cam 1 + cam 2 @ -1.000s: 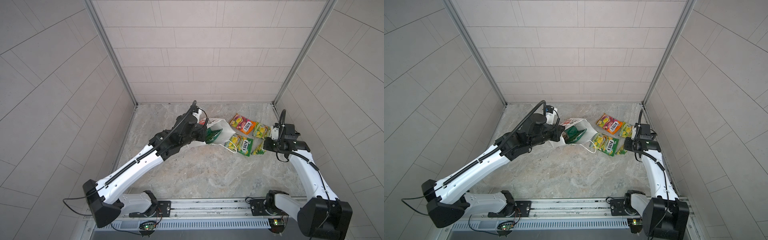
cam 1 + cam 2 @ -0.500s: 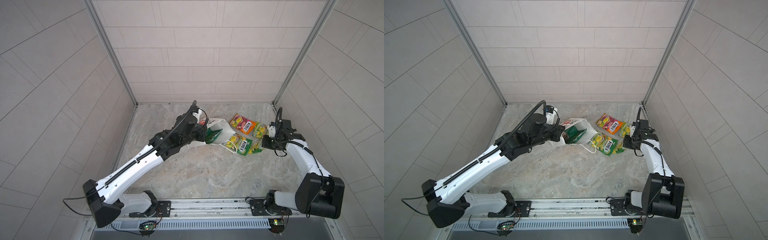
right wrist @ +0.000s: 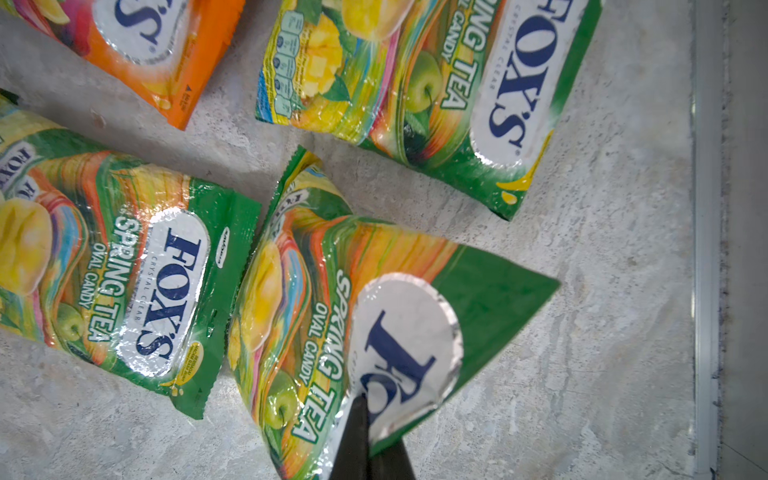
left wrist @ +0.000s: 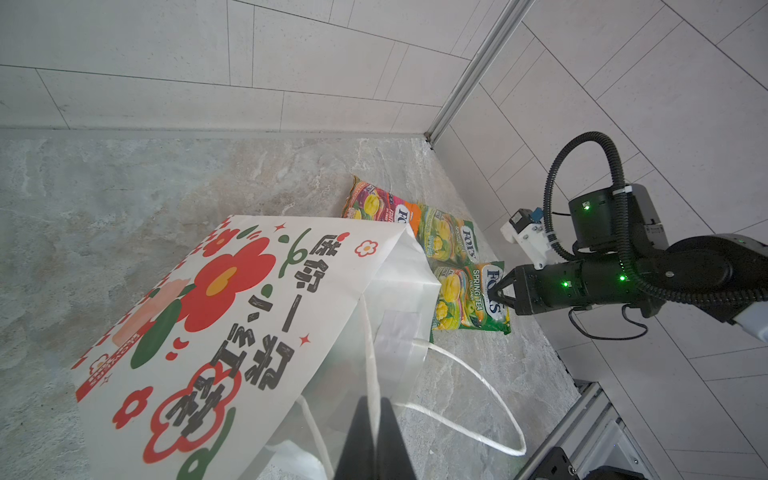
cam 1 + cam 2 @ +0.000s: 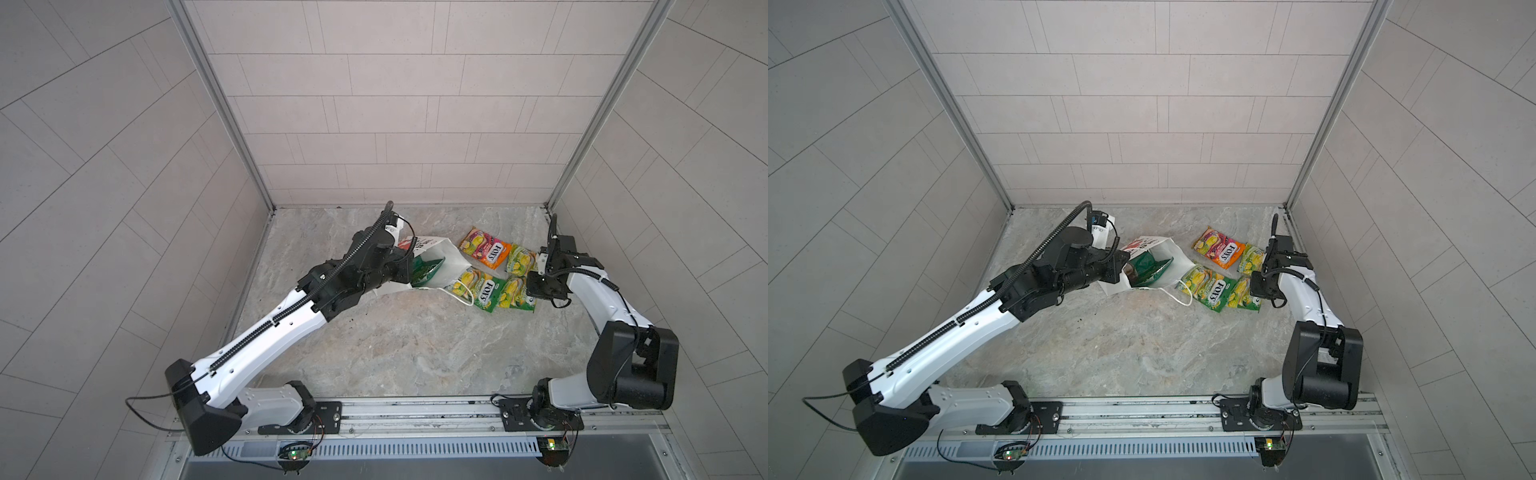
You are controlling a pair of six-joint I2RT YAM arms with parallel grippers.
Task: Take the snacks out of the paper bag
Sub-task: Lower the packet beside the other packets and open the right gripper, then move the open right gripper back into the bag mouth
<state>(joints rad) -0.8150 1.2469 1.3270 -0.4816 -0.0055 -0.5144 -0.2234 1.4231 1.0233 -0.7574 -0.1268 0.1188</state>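
Four small FOX'S packets now lie out on the surface (image 5: 415, 345), just right of the paper bag (image 4: 257, 332). In the last second the right arm has folded its elbow up and edged inward, bringing the last yellow-green packet (image 5: 514, 294) down beside its neighbours. The right claw (image 4: 500, 291) pinches that packet at its label end. It lies aslant, far-left to near-right, label toward the claw.

By my reckoning only the dark green crisp bag (image 5: 1148, 269) is left to remove, and it sits inside the paper bag. The paper bag lies tipped on its side, left of the packets. Its long axis runs roughly left to right and its mouth faces them. The left claw (image 4: 370, 419) has not moved and is pressed together on the bag's rim.
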